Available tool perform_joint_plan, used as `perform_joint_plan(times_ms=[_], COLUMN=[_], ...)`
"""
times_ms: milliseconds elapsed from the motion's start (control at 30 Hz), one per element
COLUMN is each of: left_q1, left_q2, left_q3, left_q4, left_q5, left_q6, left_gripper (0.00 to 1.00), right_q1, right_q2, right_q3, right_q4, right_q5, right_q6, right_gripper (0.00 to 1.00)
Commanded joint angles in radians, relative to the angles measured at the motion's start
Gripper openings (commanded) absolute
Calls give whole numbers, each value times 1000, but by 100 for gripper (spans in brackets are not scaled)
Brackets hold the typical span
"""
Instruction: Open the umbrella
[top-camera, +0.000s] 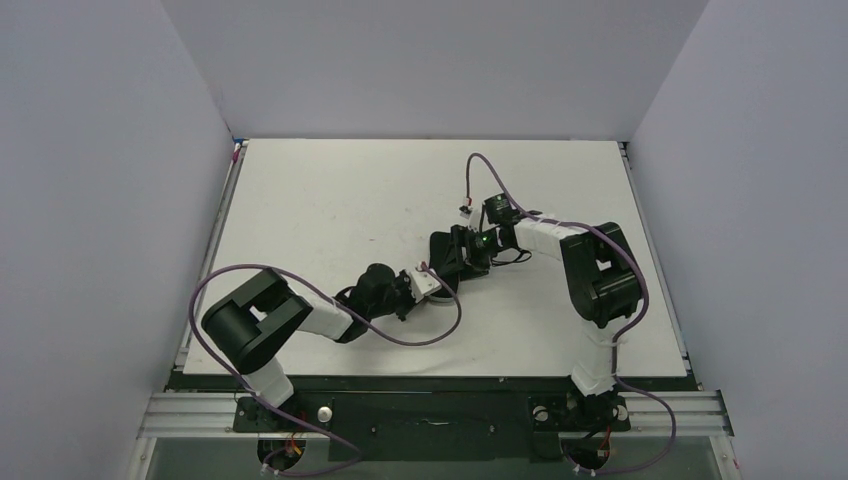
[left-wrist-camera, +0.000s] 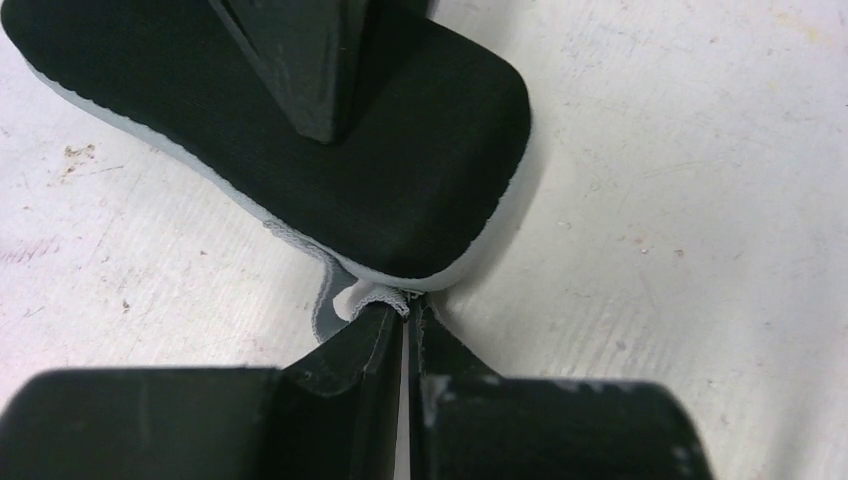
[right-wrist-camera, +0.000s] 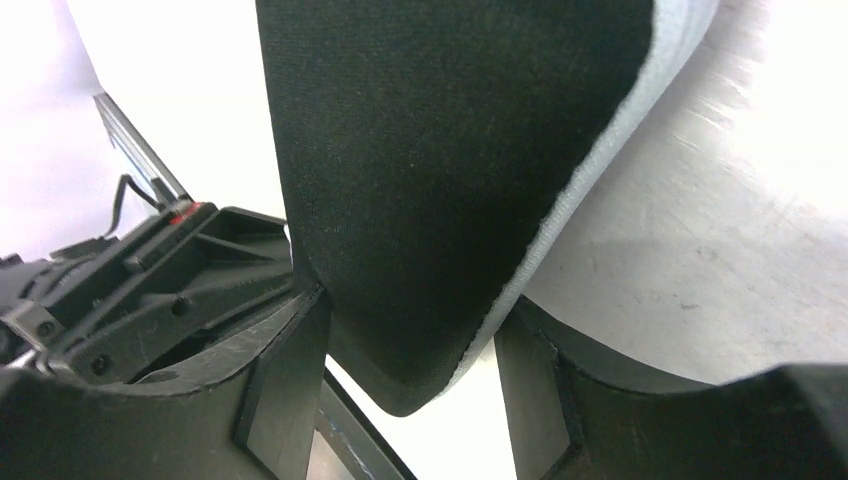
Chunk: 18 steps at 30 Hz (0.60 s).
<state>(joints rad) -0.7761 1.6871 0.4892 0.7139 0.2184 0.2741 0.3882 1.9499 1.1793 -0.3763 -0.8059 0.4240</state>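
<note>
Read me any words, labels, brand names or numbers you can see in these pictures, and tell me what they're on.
No text can be read in any view.
The umbrella shows plain black fabric with a pale edge and no label.
The table shows only scuffs, no print.
</note>
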Motion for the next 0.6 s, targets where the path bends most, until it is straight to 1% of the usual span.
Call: perform_joint_plan(times_ms=[0,233,333,433,467,500,533,567], left_q1=[-70,-137,-146,-131,-125,-110,-100,-79], left_q2=[-10,-6,4,8,-1,-7,-28,-39], left_q3=[6,1,16,23,17,13,6,1], left_q4=[-1,7,15,6,-1,-6,-28,-39], left_q5=[41,27,15,-8,-24,-31,-37,-38], left_q6=[-57,-123,-158,-193,-202,-219,-228,-244], left_gripper=[0,0,0,0,5,21,28,39], right_q1=[-34,-41,-37,-38,-41,-44,-45,-47], right_q2=[-15,-83,-102,-112,-114,-118,-120,-122], right_q3=[-66,-150,-178,-197,-201,-211,-219,-221], right_q4=[108,244,283,286,285,284,283,283], right_q5=[201,267,290,310,321,327,337,341], right_q6=[131,284,331,347,350,350,352,353], right_gripper=[0,0,0,0,0,0,0,0])
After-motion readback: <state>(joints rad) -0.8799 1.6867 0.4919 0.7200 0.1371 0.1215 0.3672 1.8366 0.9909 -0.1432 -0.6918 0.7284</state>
